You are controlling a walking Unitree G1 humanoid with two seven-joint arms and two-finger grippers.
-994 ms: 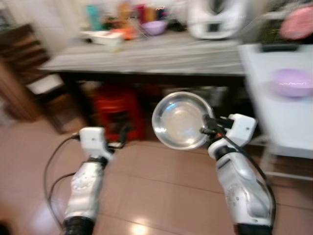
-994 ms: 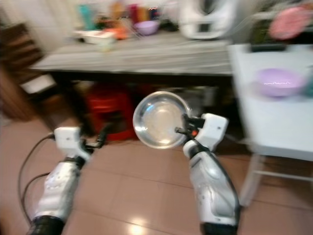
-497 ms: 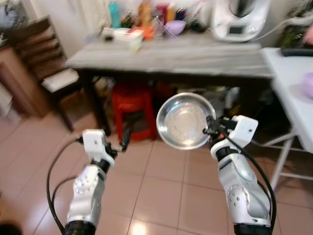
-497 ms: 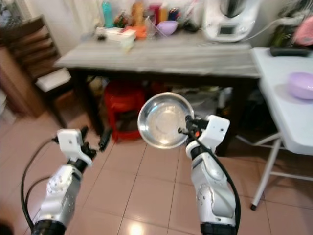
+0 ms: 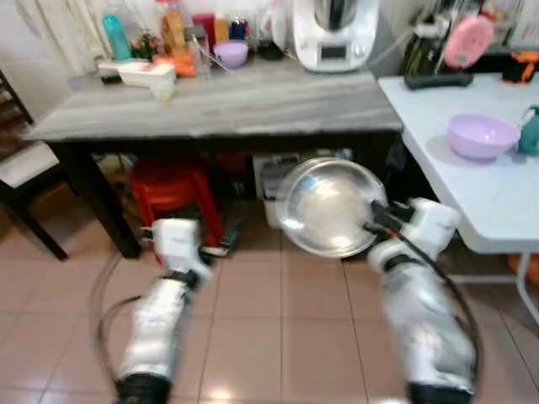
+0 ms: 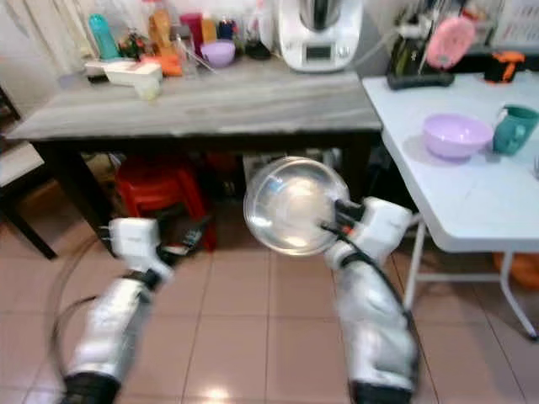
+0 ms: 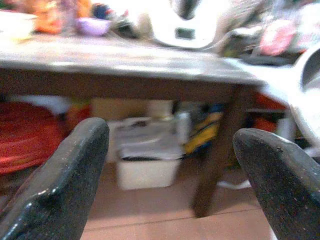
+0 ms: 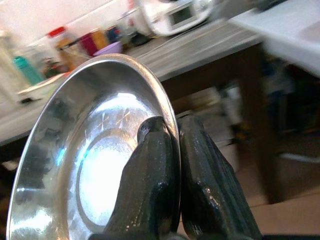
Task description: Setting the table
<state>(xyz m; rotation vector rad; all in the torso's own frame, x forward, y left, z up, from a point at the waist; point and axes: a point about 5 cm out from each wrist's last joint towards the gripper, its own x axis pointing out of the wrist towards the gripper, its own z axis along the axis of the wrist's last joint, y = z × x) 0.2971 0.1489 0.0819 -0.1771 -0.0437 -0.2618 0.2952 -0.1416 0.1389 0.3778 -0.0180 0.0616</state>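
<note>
Right gripper [image 8: 172,150] pinching the rim of the steel plate [image 5: 328,206], one finger inside the dish, one behind. Plate carried tilted on edge, out in front at chest height above the tiled floor [image 5: 253,337], near the white table [image 6: 472,202] on the right. Left gripper [image 7: 170,165] spread wide, holding nothing. Probably mid-carry toward a place setting. Best done by keeping the pinch firm, levelling the plate before lowering, and aiming for bare white tabletop well apart from the purple bowl [image 6: 456,135] and teal mug [image 6: 514,126].
</note>
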